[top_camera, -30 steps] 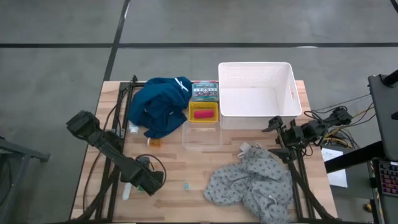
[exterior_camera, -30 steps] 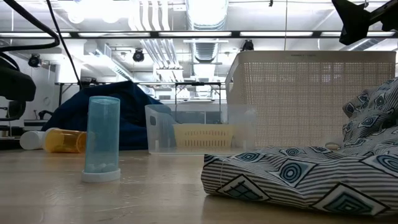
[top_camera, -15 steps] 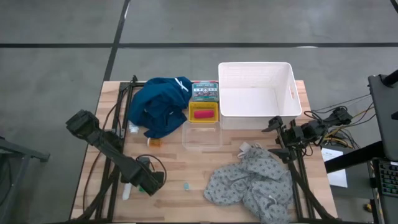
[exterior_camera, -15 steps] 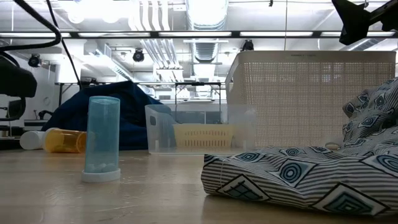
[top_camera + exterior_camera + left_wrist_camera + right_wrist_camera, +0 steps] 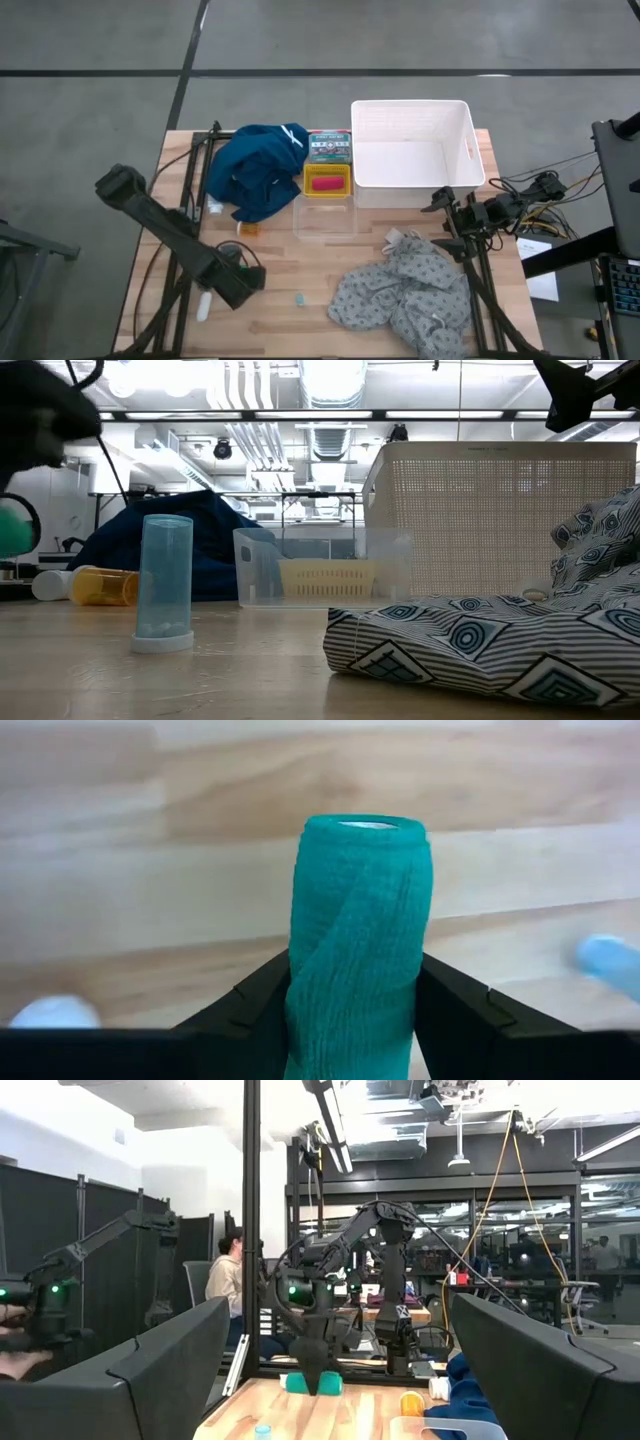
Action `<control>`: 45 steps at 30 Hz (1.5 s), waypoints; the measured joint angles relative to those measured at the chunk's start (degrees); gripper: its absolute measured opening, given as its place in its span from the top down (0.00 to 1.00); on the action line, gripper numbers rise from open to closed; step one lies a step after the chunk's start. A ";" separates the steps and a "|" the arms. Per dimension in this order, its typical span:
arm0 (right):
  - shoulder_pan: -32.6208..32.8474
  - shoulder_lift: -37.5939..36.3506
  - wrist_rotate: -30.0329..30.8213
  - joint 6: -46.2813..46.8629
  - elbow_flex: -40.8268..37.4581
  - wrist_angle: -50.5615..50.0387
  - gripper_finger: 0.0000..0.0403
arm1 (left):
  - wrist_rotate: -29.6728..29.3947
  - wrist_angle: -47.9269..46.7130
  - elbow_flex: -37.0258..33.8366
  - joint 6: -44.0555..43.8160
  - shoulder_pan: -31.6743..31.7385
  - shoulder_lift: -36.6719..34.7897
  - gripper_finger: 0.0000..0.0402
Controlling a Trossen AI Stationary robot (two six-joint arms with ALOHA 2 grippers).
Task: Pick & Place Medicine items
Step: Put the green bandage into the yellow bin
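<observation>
You have the wooden table [image 5: 280, 270] laid out with the big white basket [image 5: 411, 150] at its far right; its mesh wall carries no writing you can read. Near right lies the grey patterned cloth [image 5: 400, 295], and at far left the dark blue cloth [image 5: 255, 170] is heaped. Between that cloth and the basket sits a green printed box [image 5: 328, 146], whose label is too small to read, and just nearer than it a yellow tray [image 5: 326, 182] holding a red item [image 5: 326, 183]. A clear container [image 5: 324, 220] stands just nearer than the tray.

Your left gripper [image 5: 352, 995] hangs over the near left part of the table, its fingers [image 5: 455, 1010] pinching a teal roll of gauze-like wrap [image 5: 358, 940], held level above the wood. No print shows on the wrap.

Your right gripper [image 5: 330, 1370] waits at the right edge, by the basket's near corner, with its fingers spread wide and nothing between them.

Of the small pieces, an orange pill bottle [image 5: 102, 586] lies on its side near the blue cloth, with a white piece [image 5: 50, 584] just left of it. A pale blue tube [image 5: 165, 582] stands upright on a white cap near the table's front centre; you cannot read any label on it. A white piece [image 5: 203, 306] lies on the table just beside the left gripper.
</observation>
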 joint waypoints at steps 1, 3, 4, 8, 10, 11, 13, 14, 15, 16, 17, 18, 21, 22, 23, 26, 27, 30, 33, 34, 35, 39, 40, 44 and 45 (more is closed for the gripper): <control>0.00 0.00 0.00 0.00 -0.02 0.02 0.06 | -1.39 0.00 0.00 0.65 0.06 -0.50 0.56; -0.02 0.00 0.00 0.00 -0.02 0.02 0.06 | -4.34 0.00 0.00 2.20 0.14 -1.27 0.56; -0.02 0.00 0.00 0.00 -0.02 0.00 0.06 | -5.99 0.01 0.00 2.98 0.24 -1.58 0.56; -0.02 0.00 0.00 0.00 -0.01 0.01 0.06 | -11.58 -0.17 0.00 6.63 0.95 -2.04 0.56; 0.01 0.00 0.00 0.00 -0.02 0.02 0.06 | -13.41 0.08 0.00 9.85 1.96 -2.06 0.57; -0.01 0.00 0.00 0.00 0.00 0.01 0.06 | -14.03 0.54 0.00 12.09 2.64 -2.06 0.57; -0.01 0.00 0.00 0.00 0.00 0.01 0.06 | -14.37 1.97 0.00 17.94 4.32 -2.06 0.57; -0.01 0.00 0.00 0.02 -0.02 0.02 0.06 | -14.37 2.85 0.00 21.31 5.34 -2.06 0.57; -0.01 0.00 0.00 0.00 -0.01 0.01 0.06 | -14.37 3.72 0.00 24.61 6.35 -2.06 0.57; -0.01 0.00 0.00 0.00 -0.01 0.02 0.06 | -14.37 4.53 0.00 27.75 7.41 -2.06 0.57; 0.00 0.00 0.00 0.00 -0.02 0.02 0.06 | -14.37 5.23 0.01 30.52 8.41 -2.06 0.57; -0.01 0.00 0.00 0.00 -0.01 -0.01 0.06 | -14.40 5.73 0.02 33.19 9.38 -2.06 0.57; 0.00 0.00 0.00 0.00 0.00 0.01 0.06 | -15.29 7.73 0.02 41.21 12.18 -2.06 0.57; 0.01 0.00 0.00 0.00 -0.02 0.00 0.06 | -16.07 8.72 0.02 44.02 12.90 -2.06 0.57; -0.02 0.00 0.00 0.00 -0.02 0.01 0.06 | -16.99 9.73 0.02 46.68 13.59 -2.06 0.57; 0.00 0.00 0.00 0.00 0.00 0.00 0.06 | -19.61 13.40 0.02 54.51 15.26 -2.17 0.57; 0.00 0.00 0.00 0.02 -0.02 0.00 0.06 | -20.45 14.80 0.02 57.03 15.72 -2.17 0.57; -0.02 0.00 0.00 0.02 -0.02 0.01 0.06 | -22.80 18.78 0.04 64.12 16.70 -2.48 0.57; -0.01 0.00 0.00 0.02 0.00 0.01 0.06 | -25.03 22.82 0.04 70.24 17.55 -3.49 0.57; -0.01 0.00 0.00 0.00 -0.02 0.01 0.06 | -25.63 23.87 0.04 72.07 17.92 -3.95 0.57; -0.01 0.00 0.00 0.00 0.00 -0.01 0.06 | -26.00 24.90 0.04 73.79 18.42 -4.31 0.57; 0.00 0.00 0.00 0.02 0.00 0.03 0.06 | -25.96 27.84 0.04 78.45 21.42 -5.90 0.57; -0.01 0.00 0.00 0.00 0.00 -0.02 0.06 | -25.36 28.39 0.05 79.33 22.53 -6.11 0.57; 0.01 0.00 0.00 0.00 0.00 -0.07 0.06 | -19.49 29.08 0.41 84.75 28.53 -7.27 0.57; 0.00 0.00 0.00 0.00 0.00 -0.13 0.06 | -17.66 28.81 0.73 86.05 30.15 -7.48 0.57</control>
